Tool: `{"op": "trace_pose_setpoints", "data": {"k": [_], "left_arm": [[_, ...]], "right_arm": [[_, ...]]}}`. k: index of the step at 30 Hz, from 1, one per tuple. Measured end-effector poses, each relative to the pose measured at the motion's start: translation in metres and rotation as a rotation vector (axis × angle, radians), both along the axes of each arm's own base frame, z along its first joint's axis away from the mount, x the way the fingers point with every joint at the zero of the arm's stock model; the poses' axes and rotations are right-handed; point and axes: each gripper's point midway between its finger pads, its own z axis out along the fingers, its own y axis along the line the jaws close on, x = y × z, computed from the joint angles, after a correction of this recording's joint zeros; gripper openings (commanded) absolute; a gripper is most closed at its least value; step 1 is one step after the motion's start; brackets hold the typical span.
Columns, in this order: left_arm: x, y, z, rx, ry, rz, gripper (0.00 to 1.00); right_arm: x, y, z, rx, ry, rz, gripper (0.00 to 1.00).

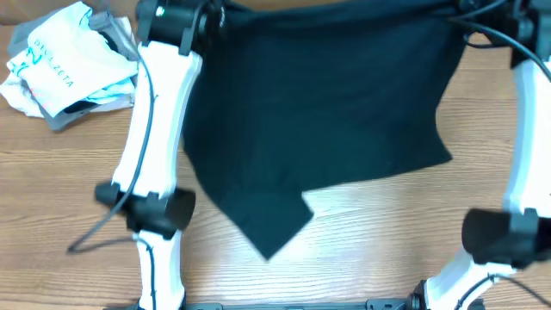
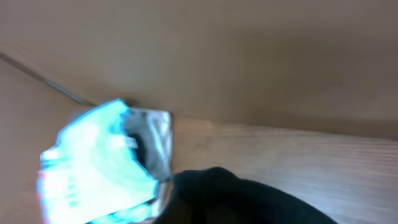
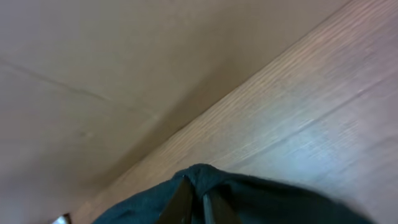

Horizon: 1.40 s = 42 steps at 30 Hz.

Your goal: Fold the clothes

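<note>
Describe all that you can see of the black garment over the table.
The black garment is plain, soft, matte fabric, with no print visible. It hangs from both grippers over the far middle of the wooden table, its near edge uneven, with one pointed corner toward the front. The right gripper pinches a bunched fold of it.

2 arms of the same build. the left arm [image 1: 159, 112] has a long, rounded white link between chunky black joint housings [image 1: 159, 209]. a thin black cable [image 1: 86, 237] loops off the lower joint, and another runs along the white shell. the right arm [image 1: 525, 146] matches: white shell, black joint block [image 1: 504, 234], black cables [image 1: 491, 34] near its top. the right gripper [image 3: 198, 208] shows 2 dark, wedge-shaped fingertips [image 3: 181, 202].
</note>
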Motion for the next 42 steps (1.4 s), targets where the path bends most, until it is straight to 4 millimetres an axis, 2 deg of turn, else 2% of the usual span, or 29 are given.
{"op": "trace_pose_setpoints", "data": {"k": [1, 2, 3, 5, 8, 10, 12, 14, 16, 20, 24, 29, 32, 34, 35, 36, 37, 38, 39, 42], "left_arm": [[0.015, 0.002, -0.018, -0.011, 0.013, 0.002, 0.19], [0.029, 0.004, -0.036, -0.021, 0.022, 0.003, 0.33], [0.045, 0.006, -0.057, -0.033, 0.034, 0.004, 0.59], [0.068, 0.008, -0.094, -0.048, 0.055, 0.006, 1.00], [0.089, 0.010, -0.150, -0.053, 0.112, 0.007, 1.00], [0.090, 0.010, -0.179, -0.052, 0.165, 0.008, 1.00], [0.086, 0.010, -0.194, -0.048, 0.212, 0.004, 1.00], [0.081, 0.009, -0.199, -0.044, 0.241, 0.002, 1.00], [0.074, 0.007, -0.195, -0.041, 0.261, -0.002, 1.00], [0.046, 0.006, -0.185, -0.031, 0.342, -0.006, 1.00], [0.000, 0.001, -0.144, -0.055, 0.414, -0.028, 1.00], [-0.043, -0.013, -0.058, -0.151, 0.306, -0.101, 1.00], [-0.069, -0.019, -0.029, -0.198, 0.290, -0.146, 1.00], [-0.087, -0.021, -0.028, -0.217, 0.338, -0.165, 0.87], [-0.095, -0.022, -0.032, -0.226, 0.373, -0.173, 0.71], [-0.104, -0.024, -0.038, -0.235, 0.417, -0.183, 0.52], [-0.110, -0.026, -0.043, -0.251, 0.452, -0.188, 0.38], [-0.115, -0.029, -0.049, -0.265, 0.488, -0.194, 0.18], [-0.119, -0.031, -0.055, -0.278, 0.522, -0.201, 0.07], [-0.126, -0.044, -0.072, -0.323, 0.601, -0.235, 0.04]], "right_arm": [[0.011, -0.001, -0.011, 0.000, 0.005, 0.004, 0.42], [0.023, -0.001, -0.024, 0.005, 0.012, 0.006, 0.67], [0.034, -0.001, -0.035, 0.012, 0.016, 0.009, 0.97], [0.054, 0.000, -0.064, 0.022, 0.038, 0.020, 1.00], [0.074, 0.007, -0.114, 0.029, 0.104, 0.042, 1.00], [0.077, 0.013, -0.149, 0.028, 0.176, 0.064, 1.00], [0.074, 0.019, -0.182, 0.027, 0.257, 0.084, 1.00], [0.067, 0.023, -0.200, 0.023, 0.317, 0.099, 1.00], [0.061, 0.022, -0.204, 0.018, 0.345, 0.103, 1.00], [0.038, 0.010, -0.191, 0.016, 0.396, 0.087, 1.00], [0.008, -0.005, -0.167, 0.023, 0.438, 0.058, 1.00], [-0.029, -0.014, -0.121, 0.023, 0.437, 0.029, 0.99], [-0.042, -0.010, -0.110, 0.020, 0.447, 0.041, 0.95], [-0.051, -0.008, -0.112, 0.014, 0.478, 0.059, 0.86], [-0.056, -0.007, -0.114, 0.012, 0.503, 0.068, 0.78], [-0.063, -0.006, -0.117, 0.011, 0.531, 0.078, 0.63], [-0.067, -0.005, -0.119, 0.006, 0.548, 0.091, 0.47], [-0.069, -0.005, -0.120, 0.001, 0.558, 0.101, 0.38], [-0.070, -0.005, -0.120, -0.005, 0.561, 0.109, 0.33], [-0.074, -0.004, -0.124, -0.011, 0.582, 0.124, 0.24]]}}
